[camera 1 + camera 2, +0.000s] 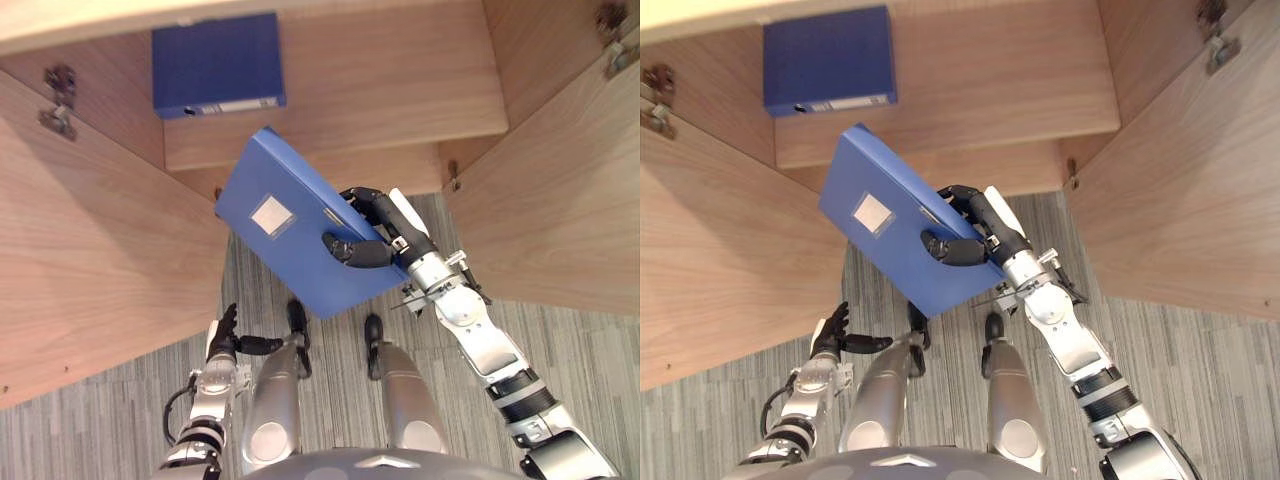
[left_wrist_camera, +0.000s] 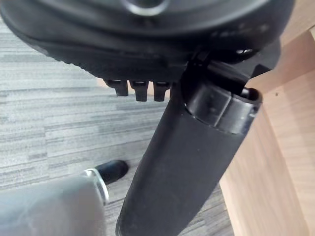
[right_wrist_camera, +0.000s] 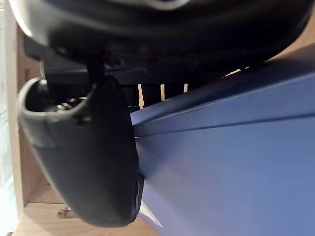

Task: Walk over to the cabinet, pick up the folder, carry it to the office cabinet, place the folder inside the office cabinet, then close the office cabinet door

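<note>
Clamping the blue folder (image 1: 275,225) by its right edge, the right hand (image 1: 395,238) has its fingers (image 1: 362,198) curled over the far side and its thumb (image 1: 352,252) pressed on the labelled face. Most of the folder hangs left of that grip, tilted, above the floor (image 1: 560,340) and just short of the cabinet shelf (image 1: 400,90). Held so far off-centre, it may swing or slip, or its far corner could catch the shelf edge. A second folder (image 1: 217,65) lies far left on the shelf. The left hand (image 1: 222,335) hangs low at near left, fingers relaxed.
</note>
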You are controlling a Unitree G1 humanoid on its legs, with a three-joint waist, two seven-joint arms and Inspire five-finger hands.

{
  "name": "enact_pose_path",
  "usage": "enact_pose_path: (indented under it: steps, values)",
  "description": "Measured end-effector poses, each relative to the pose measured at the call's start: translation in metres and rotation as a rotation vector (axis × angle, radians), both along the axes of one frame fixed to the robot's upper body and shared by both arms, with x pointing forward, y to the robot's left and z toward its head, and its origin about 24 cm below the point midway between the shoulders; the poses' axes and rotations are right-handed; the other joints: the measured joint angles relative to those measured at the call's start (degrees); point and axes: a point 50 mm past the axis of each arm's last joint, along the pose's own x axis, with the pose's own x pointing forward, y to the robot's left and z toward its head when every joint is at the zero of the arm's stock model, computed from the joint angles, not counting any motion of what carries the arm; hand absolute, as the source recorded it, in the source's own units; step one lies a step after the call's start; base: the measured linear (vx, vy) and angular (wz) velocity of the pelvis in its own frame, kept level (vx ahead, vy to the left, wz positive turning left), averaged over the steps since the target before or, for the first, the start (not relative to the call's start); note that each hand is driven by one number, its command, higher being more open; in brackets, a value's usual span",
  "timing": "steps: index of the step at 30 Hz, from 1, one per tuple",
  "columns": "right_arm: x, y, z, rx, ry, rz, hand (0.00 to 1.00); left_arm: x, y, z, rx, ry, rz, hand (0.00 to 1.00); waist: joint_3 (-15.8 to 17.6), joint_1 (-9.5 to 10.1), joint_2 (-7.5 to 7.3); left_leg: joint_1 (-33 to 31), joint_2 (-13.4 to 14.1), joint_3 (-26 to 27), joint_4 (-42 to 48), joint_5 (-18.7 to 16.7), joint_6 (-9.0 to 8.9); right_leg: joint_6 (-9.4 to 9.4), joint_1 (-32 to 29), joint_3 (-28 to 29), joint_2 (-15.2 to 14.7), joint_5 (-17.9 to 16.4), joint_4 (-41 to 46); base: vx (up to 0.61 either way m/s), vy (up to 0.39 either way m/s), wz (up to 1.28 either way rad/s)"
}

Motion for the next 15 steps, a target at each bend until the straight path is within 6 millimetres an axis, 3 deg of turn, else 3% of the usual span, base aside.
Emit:
enact_pose_path:
  steps: [5,6,11,15]
  values:
    - [-0.002,-0.002,0.021,0.082,-0.075,-0.019,0.00,0.025,-0.005,0.027,0.011,-0.143,-0.033,1.00,2.02,0.51,1.08,-11.30,3.14,0.17,11.86,-4.83,0.19,-0.66,-9.29,-1.70,-0.07,-4.10,9.19,-0.13,-0.028,0.14]
    - [-0.005,-0.001,0.032,0.133,-0.110,-0.014,0.00,0.031,-0.007,0.033,0.009,-0.176,-0.041,1.00,2.25,0.70,1.20,-14.45,4.62,1.37,14.62,-5.61,0.37,-0.79,-12.21,-1.95,-0.09,-4.93,11.48,-0.07,0.003,0.11]
    - [0.001,-0.009,0.069,0.465,-0.200,-0.067,0.00,0.055,-0.024,0.060,-0.029,-0.311,-0.068,1.00,4.63,2.20,1.07,-24.67,5.83,0.30,23.86,-7.83,1.22,-0.62,-21.63,-2.10,-0.57,-7.53,20.42,-0.05,0.021,0.08]
    - [0.009,-0.031,0.088,0.676,-0.249,-0.157,0.00,0.067,-0.031,0.081,-0.044,-0.406,-0.076,1.00,6.24,3.50,1.13,-29.94,5.97,-0.44,28.27,-9.36,1.44,-0.46,-26.42,-2.17,-1.12,-9.22,24.81,-0.05,0.028,0.07]
